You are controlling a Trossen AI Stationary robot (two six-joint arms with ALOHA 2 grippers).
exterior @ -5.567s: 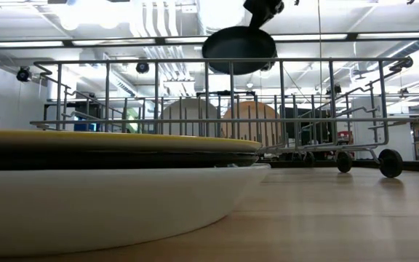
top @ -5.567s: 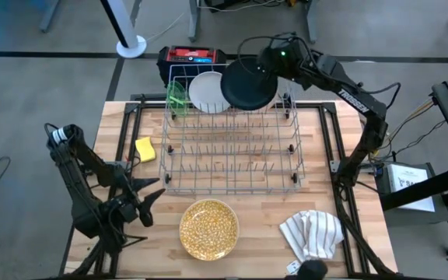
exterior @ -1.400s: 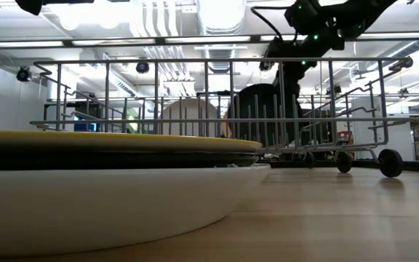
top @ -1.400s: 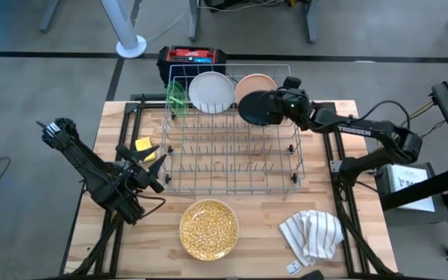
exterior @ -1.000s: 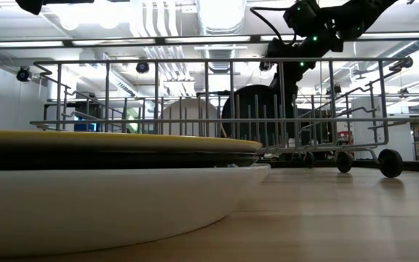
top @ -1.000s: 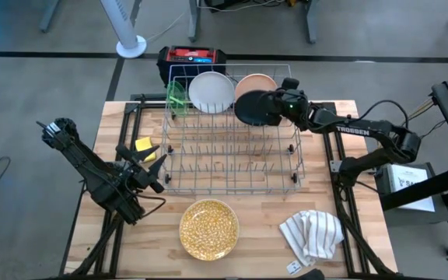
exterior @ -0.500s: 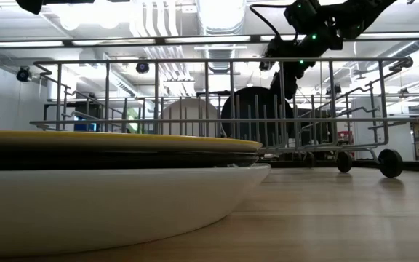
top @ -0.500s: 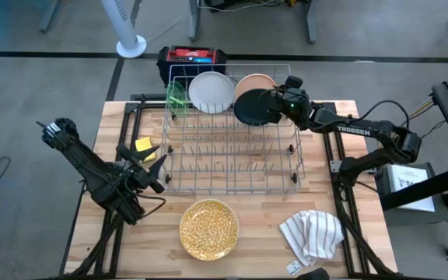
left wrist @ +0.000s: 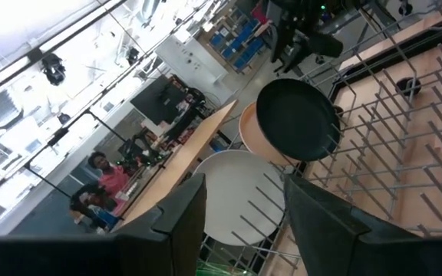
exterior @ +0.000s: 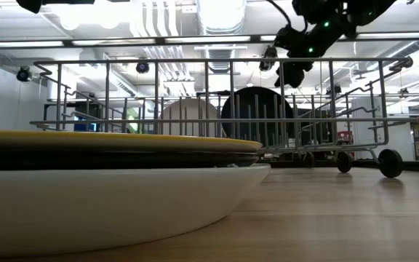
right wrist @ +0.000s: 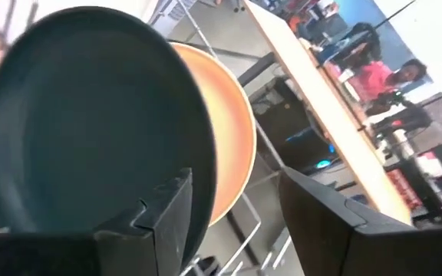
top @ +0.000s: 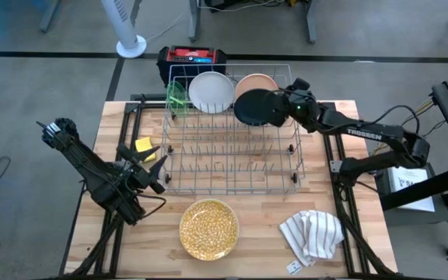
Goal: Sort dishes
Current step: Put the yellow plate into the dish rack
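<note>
We note the wooden table carrying a wire dish rack across its middle. Along the rack's far end four dishes stand on edge in a row: a lime-green dish, a white plate, a peach plate, and a black plate slotted just in front of the peach one. On the near side of the table, outside the rack, we see a speckled tan plate; the low view shows it topping a stack with a dark dish and a white bowl beneath. The right gripper sits just beside the black plate's rim, fingers apart, no longer clamping it. The left gripper hovers by the rack's left side, fingers apart, empty. A crumpled cloth lies at the near right; a yellow sponge lies left of the rack.
</note>
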